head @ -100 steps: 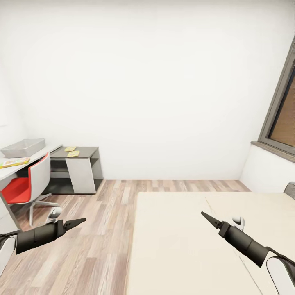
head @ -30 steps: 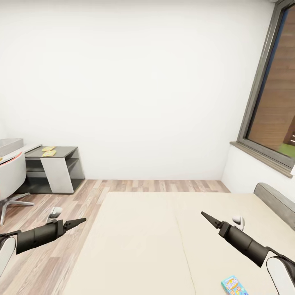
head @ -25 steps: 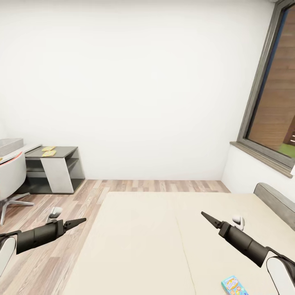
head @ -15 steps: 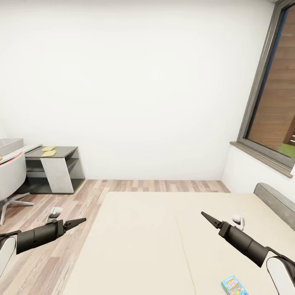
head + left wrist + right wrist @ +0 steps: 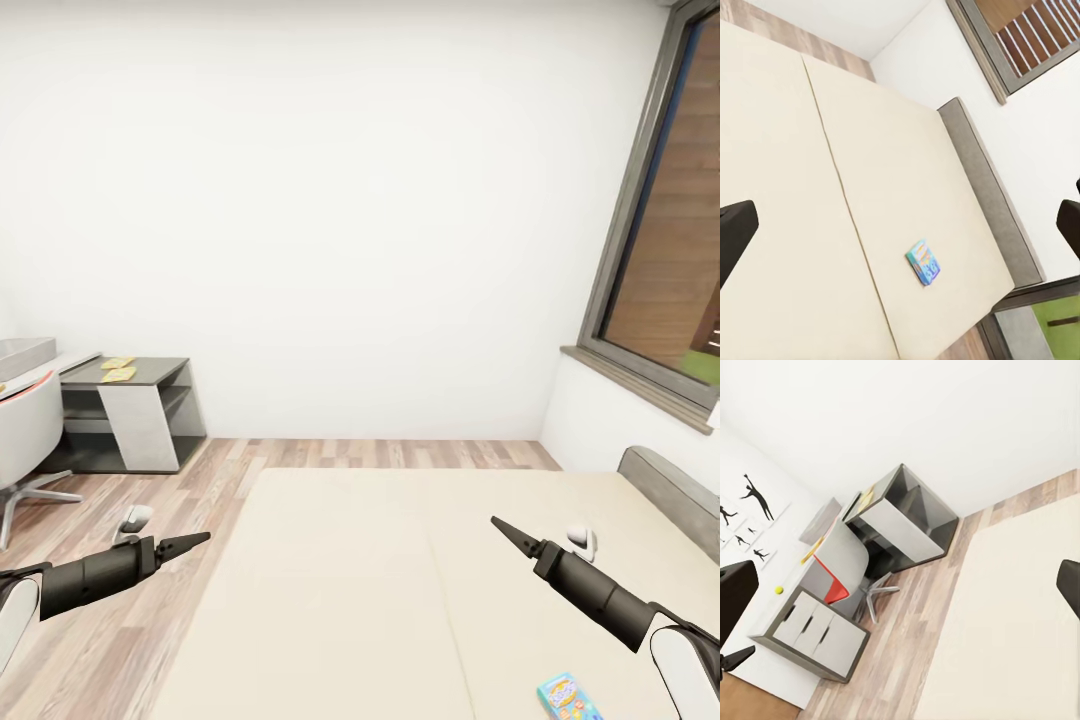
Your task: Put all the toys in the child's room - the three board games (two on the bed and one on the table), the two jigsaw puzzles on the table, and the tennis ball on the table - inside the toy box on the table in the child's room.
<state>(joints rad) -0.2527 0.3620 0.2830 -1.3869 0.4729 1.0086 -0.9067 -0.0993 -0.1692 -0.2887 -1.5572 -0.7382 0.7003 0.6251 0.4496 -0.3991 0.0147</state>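
Child's bedroom at home, wide bed [image 5: 340,590], desk [image 5: 832,607], baseball-player silhouette prints [image 5: 746,506]

I see the bed [image 5: 340,600] spreading wide and flat under both arms, bare but for one small blue game box [image 5: 568,697] near its right side. A grey headboard [image 5: 672,490] walls that side. The chair [image 5: 25,430] crowds the desk [image 5: 130,400] far left.

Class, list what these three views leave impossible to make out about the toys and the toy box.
- Blue board game: head view, bottom edge cuts it off; print too small in left wrist view.
- Toy box: head view, left edge cuts it off; contents hidden.
- Jigsaw puzzles: too small to read.
- Tennis ball: right wrist view, a mere dot.
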